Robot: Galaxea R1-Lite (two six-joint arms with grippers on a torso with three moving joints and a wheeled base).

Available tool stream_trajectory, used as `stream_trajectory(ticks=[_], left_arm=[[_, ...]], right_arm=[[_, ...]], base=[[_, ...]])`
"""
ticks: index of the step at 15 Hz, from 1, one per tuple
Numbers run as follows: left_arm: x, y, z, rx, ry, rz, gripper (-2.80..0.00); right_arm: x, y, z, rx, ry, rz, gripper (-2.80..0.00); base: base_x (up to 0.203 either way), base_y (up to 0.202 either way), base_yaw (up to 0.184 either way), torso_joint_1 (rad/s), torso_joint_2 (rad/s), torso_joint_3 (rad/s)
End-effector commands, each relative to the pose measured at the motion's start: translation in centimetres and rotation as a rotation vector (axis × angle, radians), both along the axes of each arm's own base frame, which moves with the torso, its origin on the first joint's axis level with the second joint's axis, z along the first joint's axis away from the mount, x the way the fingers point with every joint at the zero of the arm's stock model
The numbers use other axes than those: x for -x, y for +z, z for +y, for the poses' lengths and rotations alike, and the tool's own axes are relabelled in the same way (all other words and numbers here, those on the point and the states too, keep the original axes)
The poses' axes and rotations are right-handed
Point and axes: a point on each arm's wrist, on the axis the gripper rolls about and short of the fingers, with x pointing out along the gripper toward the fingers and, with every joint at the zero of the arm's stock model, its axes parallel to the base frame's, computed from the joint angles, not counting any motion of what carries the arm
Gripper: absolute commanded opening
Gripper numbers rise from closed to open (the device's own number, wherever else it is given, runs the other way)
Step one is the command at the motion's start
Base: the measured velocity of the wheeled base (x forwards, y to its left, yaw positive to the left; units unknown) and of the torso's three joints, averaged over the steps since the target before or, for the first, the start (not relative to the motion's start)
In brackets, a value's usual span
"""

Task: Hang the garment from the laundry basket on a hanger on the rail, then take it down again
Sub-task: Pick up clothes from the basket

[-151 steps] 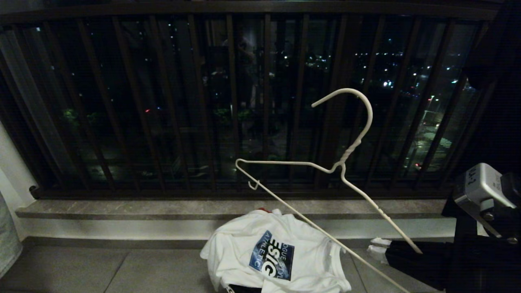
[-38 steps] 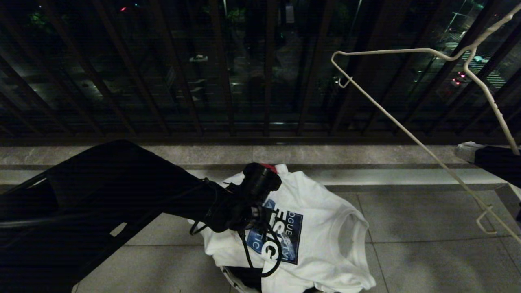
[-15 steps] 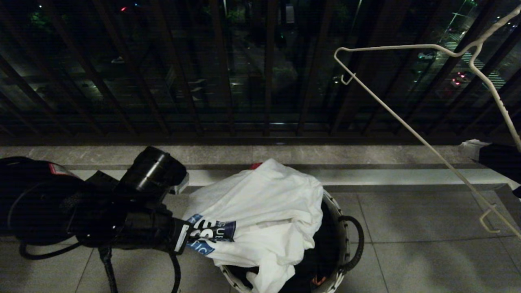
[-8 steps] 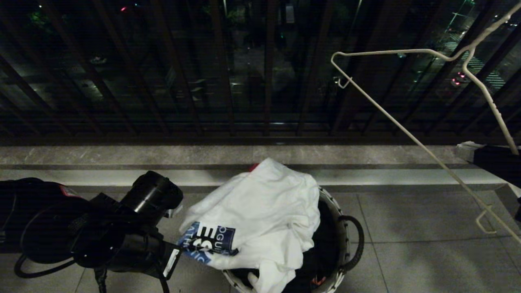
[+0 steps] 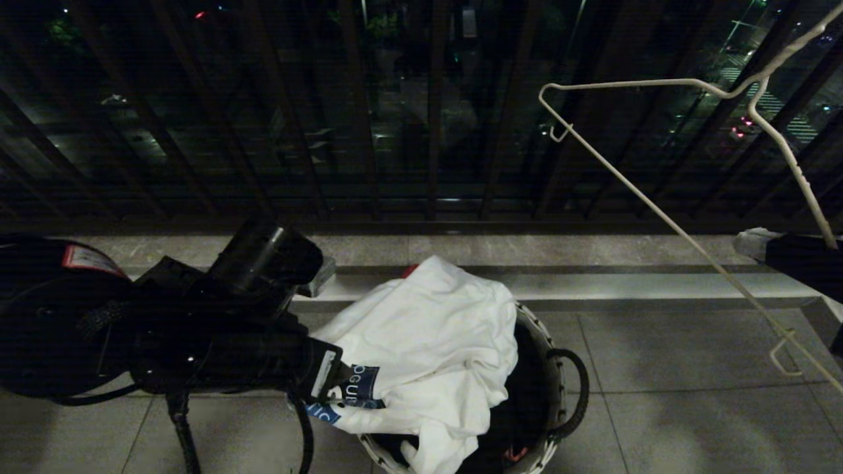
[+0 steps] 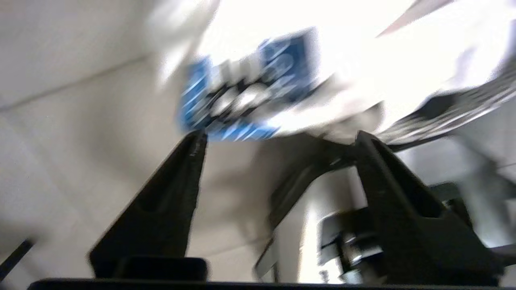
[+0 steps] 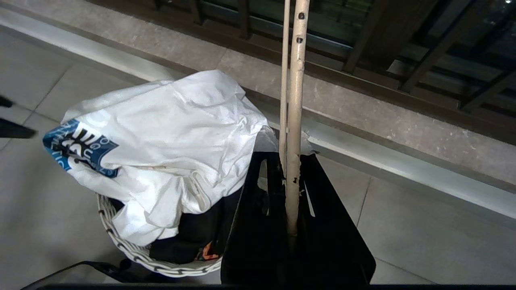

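- Head view: the garment point(image 5: 428, 342) is heaped over the left side of the laundry basket point(image 5: 550, 421), with the blue print hanging over the rim toward the left gripper point(image 5: 329, 382). About two and a half seconds ago it lay fairly flat with the print face up and the collar showing. Now it's bunched and dragged to the left, so the pull shifted it but didn't lift it out.
- The big change is that a second ago the left gripper was clamped right on the print edge. It has let go since, and the left wrist view shows the fingers point(image 6: 177, 193) spread wide with nothing between them and the print just past the tips. It backed away a bit half a second ago and is close to the print again now.
- My guess is it's lining up a re-grab, since the shirt is nowhere near ready for threading.
- The right gripper point(image 7: 292, 225) is holding still now. It's pinched tight on one arm of the hanger point(image 5: 685, 224), held up at the right in front of the balcony bars point(image 5: 369, 131).
- The rail isn't in any view, so the hanging part is all still ahead.
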Motion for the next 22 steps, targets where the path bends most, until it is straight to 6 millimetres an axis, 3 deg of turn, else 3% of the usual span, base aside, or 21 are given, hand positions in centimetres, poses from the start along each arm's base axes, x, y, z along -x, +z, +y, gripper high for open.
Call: stream_trajectory(ticks=[1, 2, 8, 11, 17, 22], left_arm=[[-2.3, -1.3, -3.6, -0.006, -0.032, 0.031, 0.00], [-3.4, -1.9, -5.2, -0.006, -0.038, 0.038, -2.80], [-8.2, -5.4, -14.7, 0.052, -0.076, 0.030, -2.80], [-9.8, -7.1, -17.4, 0.072, -0.092, 0.022, -2.80], [-8.5, -11.6, -18.9, -0.006, -0.127, 0.111, -2.80], [-6.0, -11.4, -16.3, -0.051, -0.139, 0.183, -2.80]], right_arm=[[0.1, 0.1, -0.1, -0.001, -0.001, -0.005, -2.80], [0.1, 0.1, -0.1, -0.002, -0.003, -0.005, -2.80], [0.4, 0.6, -0.3, -0.013, -0.006, -0.025, -2.80], [0.8, 1.1, -0.7, -0.027, -0.017, -0.048, -2.80], [0.8, 1.4, -0.9, -0.033, -0.035, -0.059, -2.80], [0.7, 1.4, -1.0, -0.032, -0.041, -0.058, -2.80]], base=[[0.000, 0.000, 0.000, 0.000, 0.00, 0.000], [0.000, 0.000, 0.000, 0.000, 0.00, 0.000], [0.000, 0.000, 0.000, 0.000, 0.00, 0.000], [0.000, 0.000, 0.000, 0.000, 0.00, 0.000], [0.000, 0.000, 0.000, 0.000, 0.00, 0.000], [0.000, 0.000, 0.000, 0.000, 0.00, 0.000]])
